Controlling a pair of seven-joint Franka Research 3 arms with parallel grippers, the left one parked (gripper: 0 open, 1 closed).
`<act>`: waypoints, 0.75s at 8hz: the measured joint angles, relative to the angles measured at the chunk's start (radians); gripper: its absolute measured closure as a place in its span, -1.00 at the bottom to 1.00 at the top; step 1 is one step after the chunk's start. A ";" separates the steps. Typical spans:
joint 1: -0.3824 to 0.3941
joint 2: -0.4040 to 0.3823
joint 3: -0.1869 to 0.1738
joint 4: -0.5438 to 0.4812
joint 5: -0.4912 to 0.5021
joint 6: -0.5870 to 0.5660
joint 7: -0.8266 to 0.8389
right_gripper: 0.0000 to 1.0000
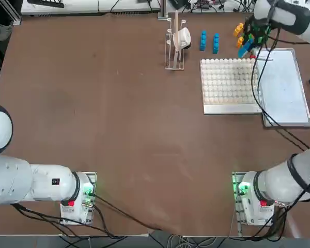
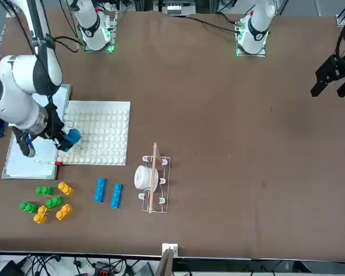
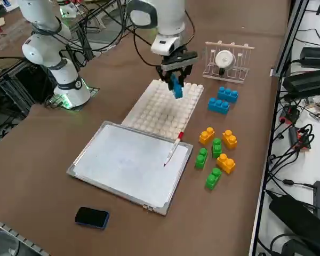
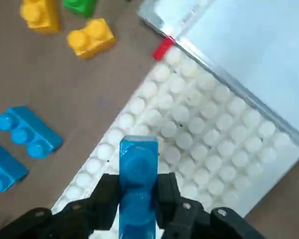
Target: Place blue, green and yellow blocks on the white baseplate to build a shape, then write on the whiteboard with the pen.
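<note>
My right gripper (image 4: 138, 196) is shut on a blue block (image 4: 138, 167), holding it upright well above the white baseplate (image 4: 204, 149), over the far corner beside the pen. The same gripper (image 3: 176, 84) and held block (image 3: 176, 88) hang over the baseplate (image 3: 160, 109). The whiteboard (image 3: 128, 165) lies next to the plate, and the pen (image 3: 172, 149) rests on its far edge, red end toward the plate. Two loose blue blocks (image 3: 228, 94) (image 3: 217, 105) lie beyond the plate. Yellow blocks (image 3: 206, 135) and green blocks (image 3: 201, 158) are clustered beyond the whiteboard.
A small wire rack with a white round object (image 3: 226, 60) stands past the baseplate's far left corner. A dark phone (image 3: 92, 217) lies beside the whiteboard on the table's right. My arm's black cable (image 1: 258, 93) drapes over the plate and board edge.
</note>
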State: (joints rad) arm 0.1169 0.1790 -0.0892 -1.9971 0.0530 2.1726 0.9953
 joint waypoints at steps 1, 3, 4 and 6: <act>0.005 -0.042 0.002 -0.062 0.000 0.009 0.100 0.18; 0.017 -0.124 0.005 -0.175 0.000 0.022 0.243 0.18; 0.029 -0.155 0.006 -0.226 0.000 0.037 0.323 0.18; 0.059 -0.179 0.009 -0.282 0.000 0.050 0.498 0.18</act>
State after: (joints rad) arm 0.1760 -0.0003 -0.0799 -2.2793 0.0527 2.2226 1.4936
